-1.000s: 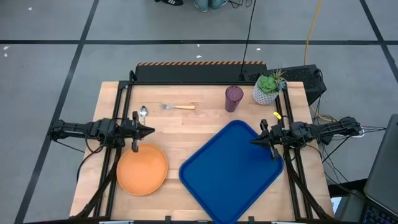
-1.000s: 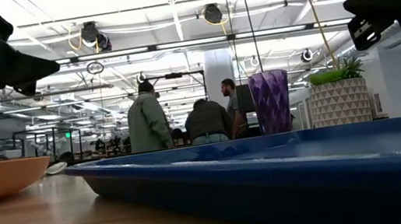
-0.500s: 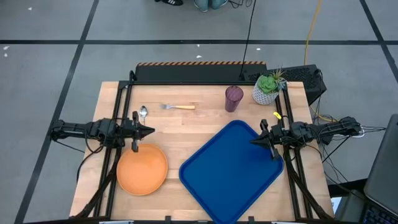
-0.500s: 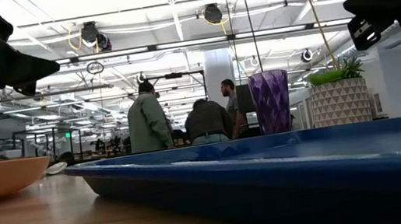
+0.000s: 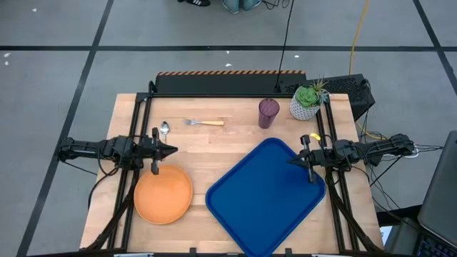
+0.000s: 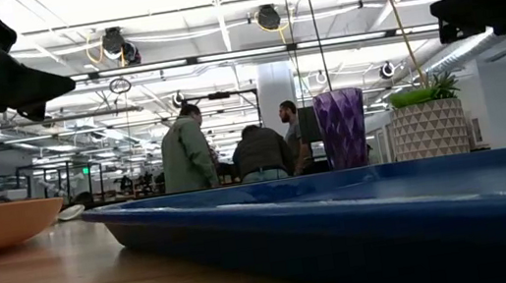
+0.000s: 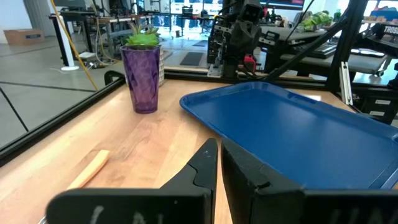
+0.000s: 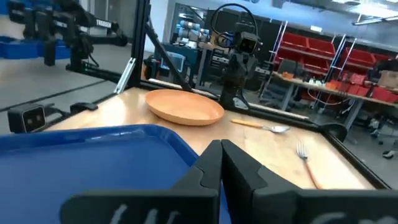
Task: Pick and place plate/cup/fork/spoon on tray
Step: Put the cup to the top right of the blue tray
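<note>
The orange plate [image 5: 163, 194] lies flat on the wooden table near its left front. The blue tray [image 5: 265, 193] lies flat to the right of it, turned at an angle. The purple cup [image 5: 268, 113] stands upright at the back. The fork [image 5: 205, 123] and the silver spoon [image 5: 164, 130] lie flat at the back left. My left gripper [image 5: 173, 150] is shut and empty, in the air just beyond the plate's far rim. My right gripper [image 5: 290, 162] is shut and empty, above the tray's right corner. In the wrist views both grippers [image 7: 219, 152] [image 8: 221, 152] have their fingertips together.
A white pot with a green plant [image 5: 307, 102] stands at the back right, next to the cup. Black frame rails [image 5: 136, 143] run along the table's left and right sides. Bare wood lies between the fork and the tray. People stand in the room beyond the table [image 6: 187, 151].
My right gripper has rolled about its own length and shows slightly higher in the low view; it stays shut. My left gripper and all the tableware have kept still.
</note>
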### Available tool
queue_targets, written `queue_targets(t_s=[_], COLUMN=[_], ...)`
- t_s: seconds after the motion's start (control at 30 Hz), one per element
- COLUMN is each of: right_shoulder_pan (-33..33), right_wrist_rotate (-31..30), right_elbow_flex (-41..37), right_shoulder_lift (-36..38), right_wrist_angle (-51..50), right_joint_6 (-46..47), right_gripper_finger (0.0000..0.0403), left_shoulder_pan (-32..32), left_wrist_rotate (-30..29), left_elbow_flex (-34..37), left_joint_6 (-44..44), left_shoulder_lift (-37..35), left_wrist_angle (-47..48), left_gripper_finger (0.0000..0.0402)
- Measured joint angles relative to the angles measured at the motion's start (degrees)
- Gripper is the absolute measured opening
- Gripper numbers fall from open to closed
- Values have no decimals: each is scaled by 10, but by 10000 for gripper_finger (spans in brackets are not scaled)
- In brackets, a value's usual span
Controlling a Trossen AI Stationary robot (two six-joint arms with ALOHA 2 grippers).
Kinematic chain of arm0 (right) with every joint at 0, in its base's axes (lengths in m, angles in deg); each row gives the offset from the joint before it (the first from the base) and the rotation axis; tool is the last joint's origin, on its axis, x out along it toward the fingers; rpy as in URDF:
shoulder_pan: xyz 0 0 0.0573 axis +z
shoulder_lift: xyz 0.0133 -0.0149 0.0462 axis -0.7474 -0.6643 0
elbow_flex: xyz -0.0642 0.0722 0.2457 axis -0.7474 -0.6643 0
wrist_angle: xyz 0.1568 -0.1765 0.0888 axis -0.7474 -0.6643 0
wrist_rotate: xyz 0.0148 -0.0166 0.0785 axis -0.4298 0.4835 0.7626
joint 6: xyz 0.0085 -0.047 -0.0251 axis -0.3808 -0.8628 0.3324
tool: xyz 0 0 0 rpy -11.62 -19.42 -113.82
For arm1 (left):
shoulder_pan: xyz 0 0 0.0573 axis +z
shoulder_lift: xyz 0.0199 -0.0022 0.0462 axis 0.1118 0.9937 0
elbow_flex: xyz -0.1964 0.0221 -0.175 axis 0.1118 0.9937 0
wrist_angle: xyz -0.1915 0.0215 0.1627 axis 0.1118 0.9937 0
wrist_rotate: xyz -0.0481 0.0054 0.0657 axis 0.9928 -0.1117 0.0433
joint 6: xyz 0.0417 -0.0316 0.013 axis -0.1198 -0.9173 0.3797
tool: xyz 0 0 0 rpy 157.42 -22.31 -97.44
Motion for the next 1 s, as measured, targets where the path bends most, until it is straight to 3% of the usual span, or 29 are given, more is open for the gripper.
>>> queue_targets(t_s=[0.17, 0.27, 0.63, 0.9, 1.0], right_shoulder_pan=[1, 1, 0, 0, 0], right_wrist_rotate=[16, 14, 11, -16, -15], right_elbow_flex=[0, 0, 0, 0, 0], right_shoulder_lift=[0, 0, 0, -2, -2], right_wrist_angle=[61, 103, 132, 128, 126], right_joint_6=[195, 264, 265, 207, 212], right_gripper_finger=[0, 0, 0, 0, 0], left_shoulder_pan=[0, 0, 0, 0, 0], left_wrist_rotate=[0, 0, 0, 0, 0], left_elbow_flex=[0, 0, 0, 0, 0], left_joint_6=[0, 0, 0, 0, 0], left_shoulder_lift=[0, 0, 0, 0, 0], left_wrist_angle=[0, 0, 0, 0, -33], left_gripper_finger=[26, 26, 26, 26, 26])
